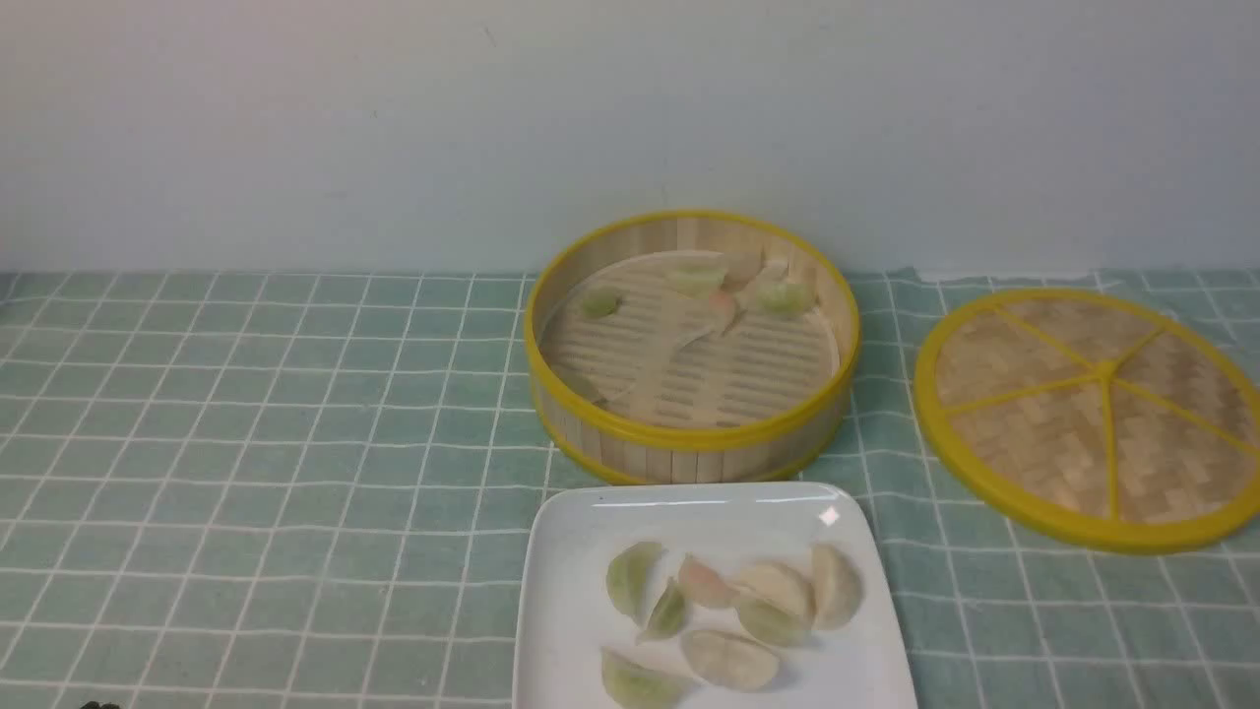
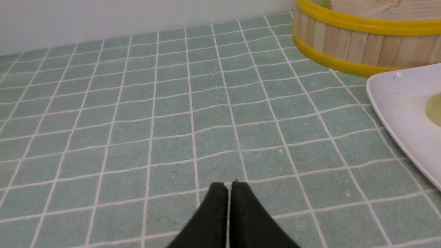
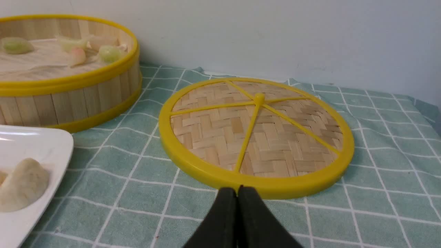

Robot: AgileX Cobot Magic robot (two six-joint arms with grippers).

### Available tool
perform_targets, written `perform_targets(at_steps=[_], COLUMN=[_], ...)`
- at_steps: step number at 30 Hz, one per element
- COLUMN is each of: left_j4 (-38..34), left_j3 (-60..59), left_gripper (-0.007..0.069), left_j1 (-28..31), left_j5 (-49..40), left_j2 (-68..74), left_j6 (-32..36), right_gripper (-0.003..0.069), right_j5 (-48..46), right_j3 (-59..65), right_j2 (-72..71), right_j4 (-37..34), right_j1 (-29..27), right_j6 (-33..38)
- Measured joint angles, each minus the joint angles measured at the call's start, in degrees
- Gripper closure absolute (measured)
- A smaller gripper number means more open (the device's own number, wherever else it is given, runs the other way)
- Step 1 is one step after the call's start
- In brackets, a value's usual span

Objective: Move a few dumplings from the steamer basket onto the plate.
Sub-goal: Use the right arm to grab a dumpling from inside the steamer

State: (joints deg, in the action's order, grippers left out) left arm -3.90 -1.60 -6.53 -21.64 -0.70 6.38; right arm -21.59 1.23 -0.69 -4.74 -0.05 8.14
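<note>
Open left gripper (image 2: 229, 184), right gripper (image 3: 237, 188), both pinched closed, empty, before dipping for dumplings (image 1: 784, 296) by far wall of steamer basket (image 1: 689, 456).

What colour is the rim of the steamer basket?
Yellow; the steamer basket shows it best in the front view.

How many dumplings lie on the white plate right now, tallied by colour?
On the plate:
Green dumplings: 4
Cream dumplings: 3
Pinkish dumplings: 1
Total: 8
</note>
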Motion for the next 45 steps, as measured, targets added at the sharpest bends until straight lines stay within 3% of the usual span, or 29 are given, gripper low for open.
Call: perform_targets(at_steps=[20,24,29,30,32,39,42,43,45], left_j4=[0.0,0.0,0.0,0.0,0.0,0.0,0.0,0.0,0.0], left_j3=[0.0,0.0,0.0,0.0,0.0,0.0,0.0,0.0,0.0], left_gripper=[0.0631,0.0631,0.0631,0.0631,0.0631,0.0631,0.0631,0.0631,0.0631], left_j1=[0.0,0.0,0.0,0.0,0.0,0.0,0.0,0.0,0.0], left_j5=[0.0,0.0,0.0,0.0,0.0,0.0,0.0,0.0,0.0], left_j2=[0.0,0.0,0.0,0.0,0.0,0.0,0.0,0.0,0.0], left_j6=[0.0,0.0,0.0,0.0,0.0,0.0,0.0,0.0,0.0], right_gripper=[0.0673,0.0673,0.0673,0.0673,0.0673,0.0673,0.0673,0.0673,0.0673], right_j5=[0.1,4.1,21.6,22.3,28.2,40.0,36.9,28.6,23.4], right_j3=[0.0,0.4,0.4,0.4,0.4,0.4,-1.4,-5.8,-9.1], right_j2=[0.0,0.0,0.0,0.0,0.0,0.0,0.0,0.1,0.9], right_j4=[1.0,0.2,-15.7,-15.7,-22.8,-33.0,-33.2,-30.8,-29.0], right_j1=[0.0,0.0,0.0,0.0,0.0,0.0,0.5,1.3,1.7], right_j6=[0.0,-1.2,-10.9,-11.2,-13.1,-14.7,-15.0,-15.0,-15.0])
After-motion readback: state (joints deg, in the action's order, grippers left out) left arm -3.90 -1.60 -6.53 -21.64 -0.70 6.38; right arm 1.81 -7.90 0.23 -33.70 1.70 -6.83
